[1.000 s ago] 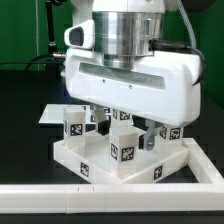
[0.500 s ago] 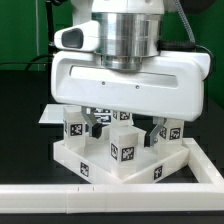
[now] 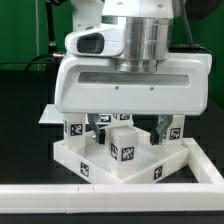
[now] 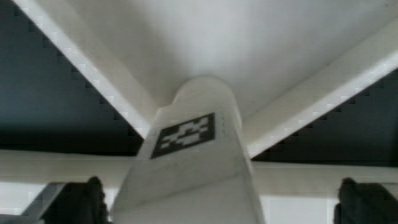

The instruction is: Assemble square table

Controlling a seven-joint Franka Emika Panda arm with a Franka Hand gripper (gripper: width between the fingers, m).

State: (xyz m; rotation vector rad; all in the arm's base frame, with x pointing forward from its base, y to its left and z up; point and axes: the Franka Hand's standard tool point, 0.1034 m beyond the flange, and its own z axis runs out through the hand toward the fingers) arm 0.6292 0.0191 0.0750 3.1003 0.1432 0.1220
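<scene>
Tabletop [image 3: 120, 168] sits low in the middle of the exterior view, a white square tray with a raised rim and small tags on its front wall, resting on the dark table [image 3: 25, 110]. Several short white legs [image 3: 126, 143] stand inside it, each with a black-and-white tag; one leg sits near the centre, another [image 3: 74, 127] toward the left of the frame, and a third [image 3: 175, 130] at the right. The arm's big white head fills the upper half of the frame, directly over the tray, and the gripper [image 3: 125, 128] reaches down among the legs with its dark fingers [image 3: 157, 128] spread apart, one on each side of the central leg. In the wrist view that leg [image 4: 185, 160] rises up the middle, tag facing the camera, with the two fingertips [image 4: 75, 197] well out to either side, not touching it. Along the bottom of the exterior view runs a long white bar [image 3: 110, 200], just in front of the tray.
</scene>
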